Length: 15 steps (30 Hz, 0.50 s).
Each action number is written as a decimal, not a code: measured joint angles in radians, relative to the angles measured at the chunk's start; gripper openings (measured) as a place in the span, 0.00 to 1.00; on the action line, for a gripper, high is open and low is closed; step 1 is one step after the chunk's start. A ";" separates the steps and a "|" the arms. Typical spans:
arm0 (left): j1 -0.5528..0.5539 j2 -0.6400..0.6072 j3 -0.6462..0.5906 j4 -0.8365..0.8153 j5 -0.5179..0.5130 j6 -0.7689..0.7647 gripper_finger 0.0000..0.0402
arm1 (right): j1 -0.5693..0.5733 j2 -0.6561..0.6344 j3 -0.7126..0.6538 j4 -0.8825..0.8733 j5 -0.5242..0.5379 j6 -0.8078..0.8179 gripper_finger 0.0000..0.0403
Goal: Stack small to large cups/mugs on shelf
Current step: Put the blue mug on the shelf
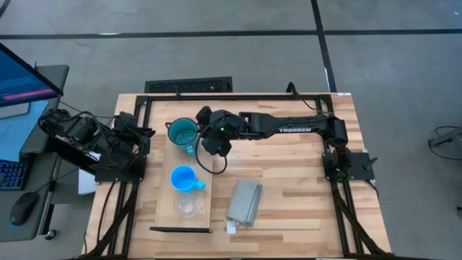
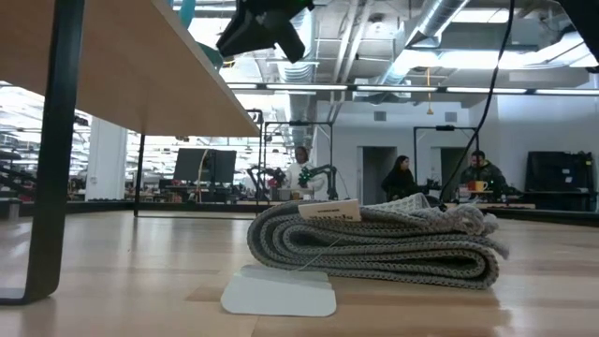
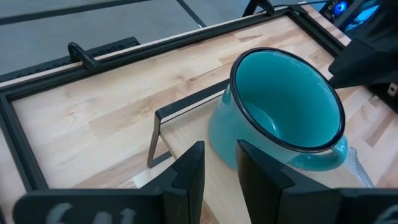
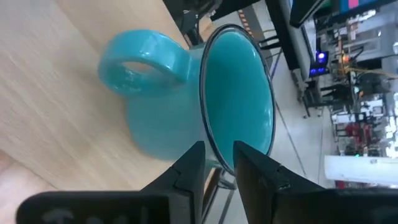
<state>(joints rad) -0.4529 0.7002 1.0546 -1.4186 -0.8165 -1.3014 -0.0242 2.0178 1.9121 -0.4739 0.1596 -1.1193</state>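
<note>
A: Status of task?
B: Not stacked yet. All three vessels standing apart in a row on the shelf (image 1: 163,209): teal mug (image 1: 182,132) at the far end, blue mug (image 1: 184,178) in the middle, clear cup (image 1: 185,206) nearest the front.

A: Arms?
B: Right gripper (image 4: 214,163) poised at the teal mug's rim, fingers narrowly parted astride it, not seen clamping. Left gripper (image 3: 216,167) back at the desk's left edge, fingers narrowly parted, holding nothing.

A: Obstructions?
B: Folded grey cloth (image 1: 244,202) beside the shelf on the desk (image 1: 303,188), clear of the mugs. Nesting order left to do.
</note>
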 joint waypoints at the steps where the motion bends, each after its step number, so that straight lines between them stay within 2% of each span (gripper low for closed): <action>1: 0.000 0.000 0.000 0.000 0.000 0.000 0.20 | 0.002 0.000 0.000 0.004 -0.001 -0.012 0.26; 15: 0.000 0.000 0.000 -0.001 0.009 0.003 0.20 | 0.021 0.039 0.002 0.035 0.000 -0.050 0.26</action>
<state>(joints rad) -0.4530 0.7006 1.0546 -1.4200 -0.8079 -1.2980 -0.0029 2.0567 1.9137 -0.4387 0.1598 -1.1693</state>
